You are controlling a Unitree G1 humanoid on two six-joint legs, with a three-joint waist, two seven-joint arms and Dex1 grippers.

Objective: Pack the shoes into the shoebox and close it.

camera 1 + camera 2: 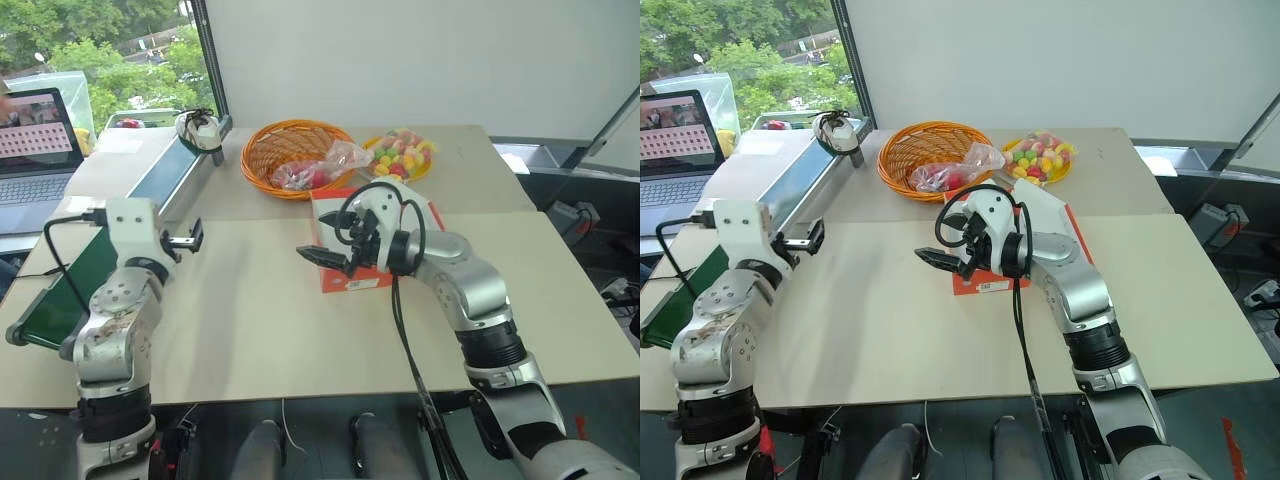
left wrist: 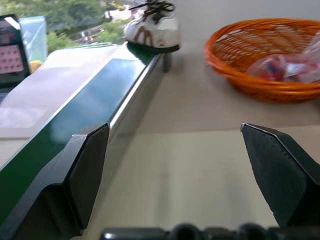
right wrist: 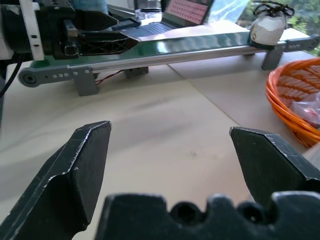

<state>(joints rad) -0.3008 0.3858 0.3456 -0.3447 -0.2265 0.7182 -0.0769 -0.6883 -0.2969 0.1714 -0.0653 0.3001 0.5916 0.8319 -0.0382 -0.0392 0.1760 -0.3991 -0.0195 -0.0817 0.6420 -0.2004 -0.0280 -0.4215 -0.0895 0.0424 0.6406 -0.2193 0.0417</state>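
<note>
While both pairs of fingers stand spread wide and hold nothing, no shoe is packed yet. Well beyond the left gripper point(image 1: 190, 238), at the far end of the long green conveyor belt with its grey metal frame point(image 1: 175, 170), sits one off-white low sneaker with dark brown laces and tan-brown trim point(image 1: 200, 127); I see only this one shoe. I judge it to be light and rather soft in the upper part, with a stiffer dark sole, so it should not break or slip much. A good hold would be across the heel or the sides near the sole, not on the loose laces.

Beyond and between the two grippers stands the round orange wicker basket point(image 1: 262, 152), which holds a clear plastic bag with red things inside point(image 1: 318, 170). Beside it a yellow plate point(image 1: 1062, 172) carries small coloured sweets or fruits.

Under and just behind the right gripper point(image 1: 322, 258) lies the orange-red flat cardboard shoebox point(image 1: 970, 283) with a small white label on its near end. The arm covers most of it, so I cannot tell whether its lid is open or what is inside. It seems light and easily dented on the pale surface point(image 1: 260, 330).
</note>
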